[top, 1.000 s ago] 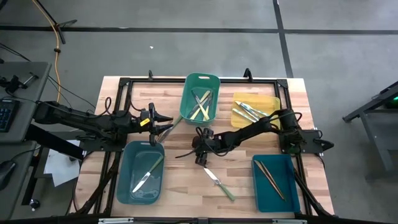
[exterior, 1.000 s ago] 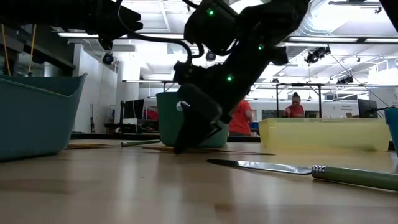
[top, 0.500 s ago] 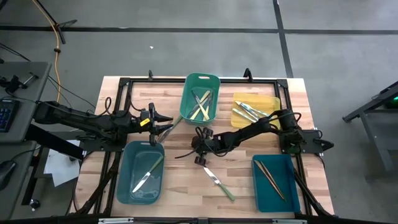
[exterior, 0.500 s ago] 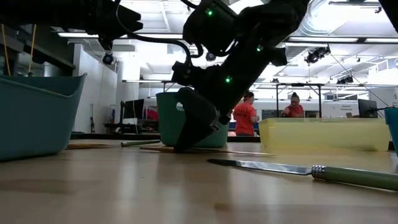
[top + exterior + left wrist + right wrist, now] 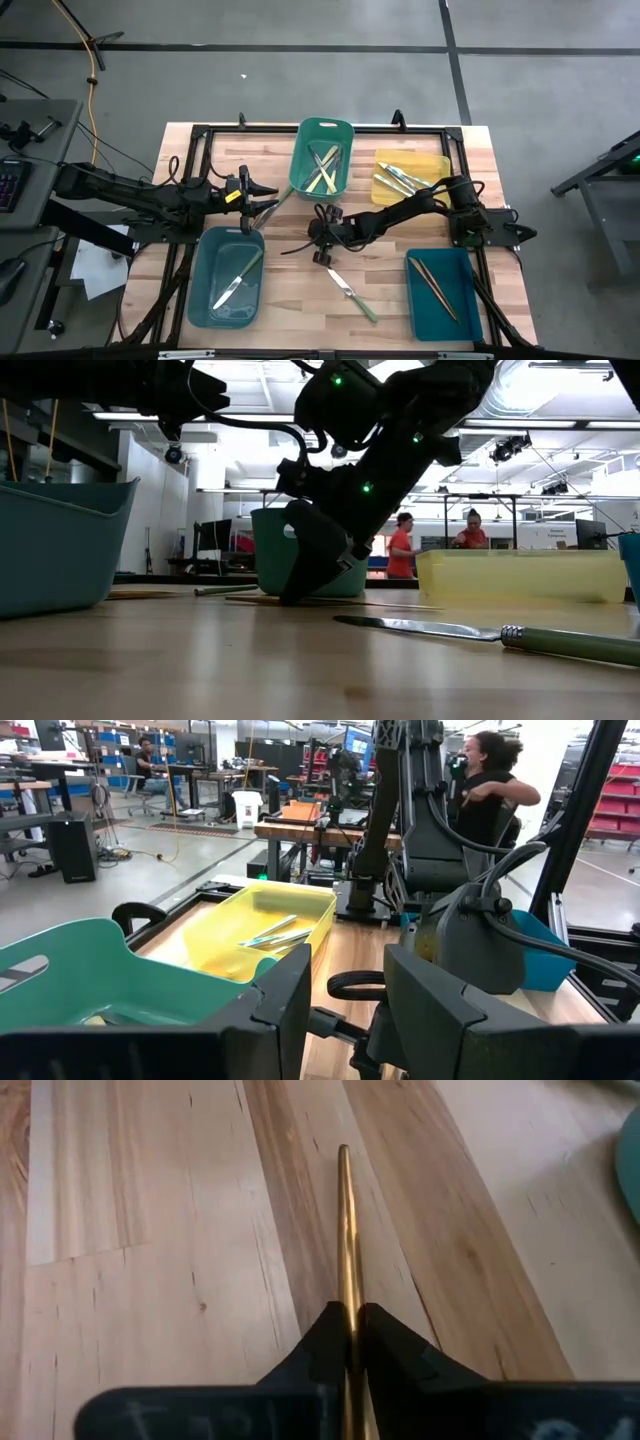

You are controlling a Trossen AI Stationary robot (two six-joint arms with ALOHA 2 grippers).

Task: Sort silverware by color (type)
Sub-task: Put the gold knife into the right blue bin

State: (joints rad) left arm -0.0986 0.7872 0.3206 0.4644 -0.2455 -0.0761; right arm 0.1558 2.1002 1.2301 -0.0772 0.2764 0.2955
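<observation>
We see four bins on surface (image 5: 290,290): rear-centre bin (image 5: 322,155), rear-right bin (image 5: 410,176), front-left bin (image 5: 226,277), front-right bin (image 5: 443,293), each with utensils inside. Knife (image 5: 352,295) lies front-centre; right end effector (image 5: 318,243) just behind it, at centre.

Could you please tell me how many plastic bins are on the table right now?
4: a green bin at the far middle, a yellow bin to its right, a teal bin at the near left, and a teal bin at the near right. None seems hidden.
</observation>
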